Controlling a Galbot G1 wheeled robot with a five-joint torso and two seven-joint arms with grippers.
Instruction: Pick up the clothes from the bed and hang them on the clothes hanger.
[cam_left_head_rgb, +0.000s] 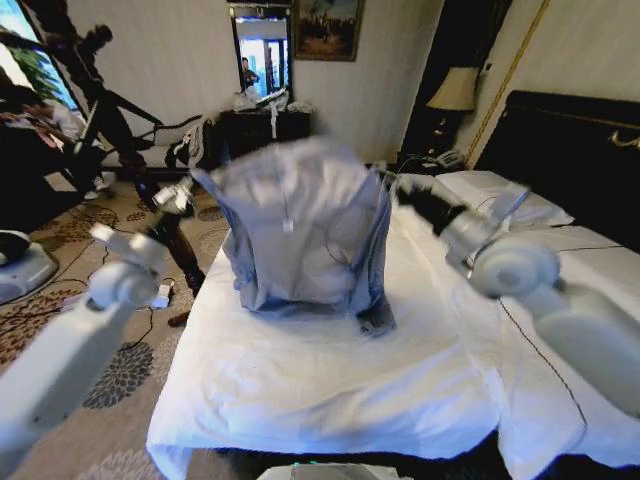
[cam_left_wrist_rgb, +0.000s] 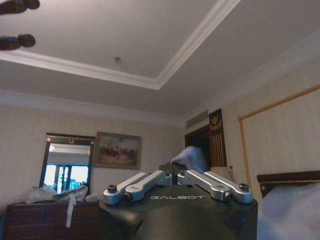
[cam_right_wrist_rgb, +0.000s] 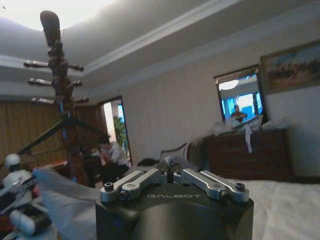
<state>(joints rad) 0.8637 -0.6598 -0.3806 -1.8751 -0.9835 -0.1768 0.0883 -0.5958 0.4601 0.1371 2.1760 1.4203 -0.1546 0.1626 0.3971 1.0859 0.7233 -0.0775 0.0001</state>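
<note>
White-sheeted bed (cam_left_head_rgb: 330, 390) below; I hold the shirt (cam_left_head_rgb: 300, 225) spread between left claw (cam_left_head_rgb: 178, 195) and right claw (cam_left_head_rgb: 400, 188), each pinching a shoulder, hem dragging the sheet.

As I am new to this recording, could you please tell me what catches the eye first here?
The pale blue-grey shirt is held up, spread wide, above the white bed. The left end effector holds one upper corner and the right end effector the other. Its lower edge rests on the sheet.
</note>
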